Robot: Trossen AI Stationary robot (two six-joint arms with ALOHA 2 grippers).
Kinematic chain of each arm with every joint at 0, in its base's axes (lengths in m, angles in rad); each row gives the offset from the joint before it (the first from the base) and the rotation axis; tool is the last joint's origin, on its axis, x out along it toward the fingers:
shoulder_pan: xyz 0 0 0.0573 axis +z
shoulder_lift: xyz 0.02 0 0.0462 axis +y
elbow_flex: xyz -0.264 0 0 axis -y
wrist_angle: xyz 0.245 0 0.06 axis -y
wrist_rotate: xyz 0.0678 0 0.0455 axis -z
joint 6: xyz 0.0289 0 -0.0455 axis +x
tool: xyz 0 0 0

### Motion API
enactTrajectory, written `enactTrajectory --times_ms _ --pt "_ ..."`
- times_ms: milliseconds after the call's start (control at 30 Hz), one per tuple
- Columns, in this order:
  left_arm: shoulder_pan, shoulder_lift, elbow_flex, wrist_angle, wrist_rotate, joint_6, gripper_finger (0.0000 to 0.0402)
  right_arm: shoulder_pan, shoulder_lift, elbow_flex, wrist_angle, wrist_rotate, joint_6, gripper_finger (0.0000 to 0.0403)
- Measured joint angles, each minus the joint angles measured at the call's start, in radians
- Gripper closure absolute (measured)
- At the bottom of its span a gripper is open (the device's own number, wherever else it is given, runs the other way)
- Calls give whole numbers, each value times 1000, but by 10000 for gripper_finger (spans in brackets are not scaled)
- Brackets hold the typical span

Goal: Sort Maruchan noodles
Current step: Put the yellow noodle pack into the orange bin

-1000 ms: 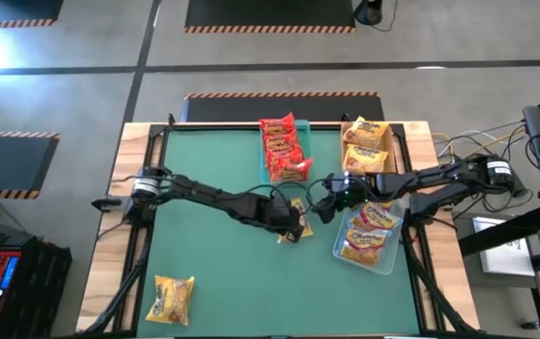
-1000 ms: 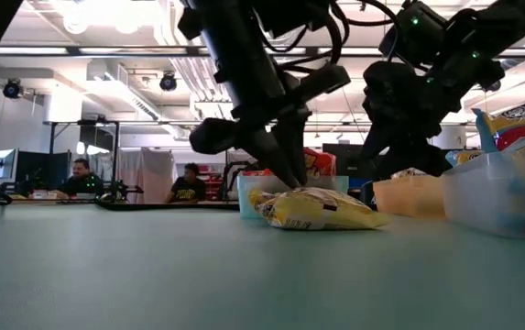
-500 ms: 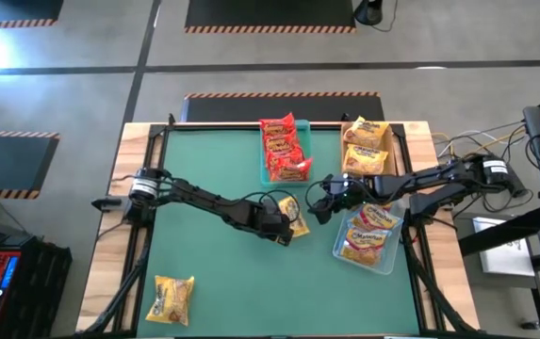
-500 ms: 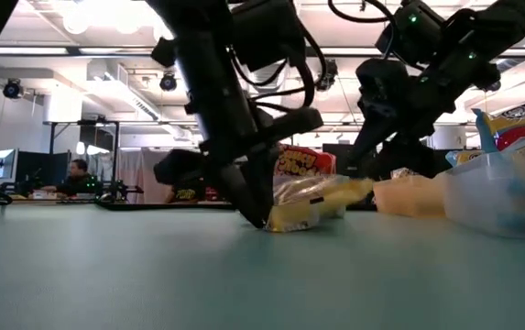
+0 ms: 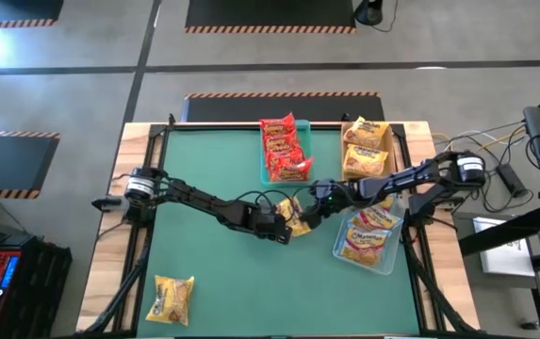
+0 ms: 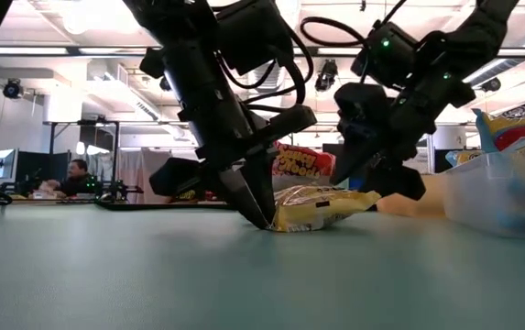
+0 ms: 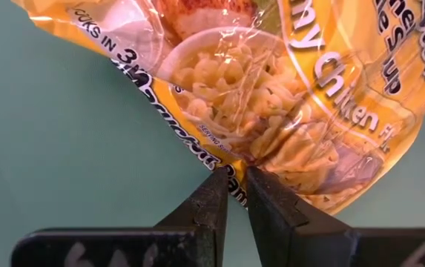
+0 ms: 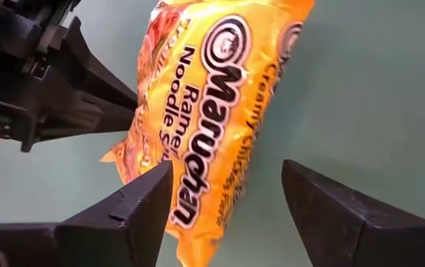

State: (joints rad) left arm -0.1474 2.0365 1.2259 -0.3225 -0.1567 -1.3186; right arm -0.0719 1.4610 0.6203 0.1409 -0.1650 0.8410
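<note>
A yellow-orange Maruchan packet [image 5: 294, 214] lies mid-table, printed face up in the left wrist view [image 7: 271, 96]. My left gripper [image 5: 277, 228] is shut on its left edge, also seen in the low view [image 6: 255, 213]. My right gripper [image 5: 311, 214] is open at the packet's right end, with its fingers [image 8: 149, 204] on either side of the packet [image 8: 219, 111] without touching it. Red packets [image 5: 284, 149] fill a teal tray. Yellow packets [image 5: 366, 146] sit in a tan tray, and yellow-white ones [image 5: 368, 235] in a clear tray. One more yellow packet [image 5: 173, 297] lies near the table's near-left corner. My left gripper pinches the packet's crimped left edge [image 7: 231, 165] between its two fingertips. The fingers slant down from the table's left side. The pinched edge [image 6: 273, 225] sits low at the table, and the opposite end [image 6: 367, 196] is tilted slightly up.
The three trays stand along the far and right part of the green mat: teal [image 5: 268, 174], tan [image 5: 397, 141] and clear [image 5: 394, 259]. In the low view the clear tray [image 6: 505, 197] is close on the right. Open mat [image 5: 213, 264] stretches across the near and left side.
My left gripper moved a little toward the table's left edge and the packet stayed about where it was. The packet, flat a second ago, tipped up on its pinched edge and has settled lower. My right gripper moved left and nearer, closing in on the packet's free end, and stayed open.
</note>
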Motion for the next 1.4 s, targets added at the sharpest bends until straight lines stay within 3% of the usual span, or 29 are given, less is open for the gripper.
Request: enactTrajectory --times_ms 300,567,900,1100,1400 --pt "1 1 -3 0 8 8 365 0 132 102 8 -44 -89 140" --pt "1 1 -5 -4 8 8 365 0 179 119 82 -100 -108 147" --pt "-2 3 10 -6 -37 13 365 0 174 116 92 -97 -128 194" --pt "-4 -10 31 -17 -9 64 365 0 169 116 97 -100 -151 226" --pt "-41 -148 -24 -25 -24 40 365 0 147 115 78 -124 -205 254"
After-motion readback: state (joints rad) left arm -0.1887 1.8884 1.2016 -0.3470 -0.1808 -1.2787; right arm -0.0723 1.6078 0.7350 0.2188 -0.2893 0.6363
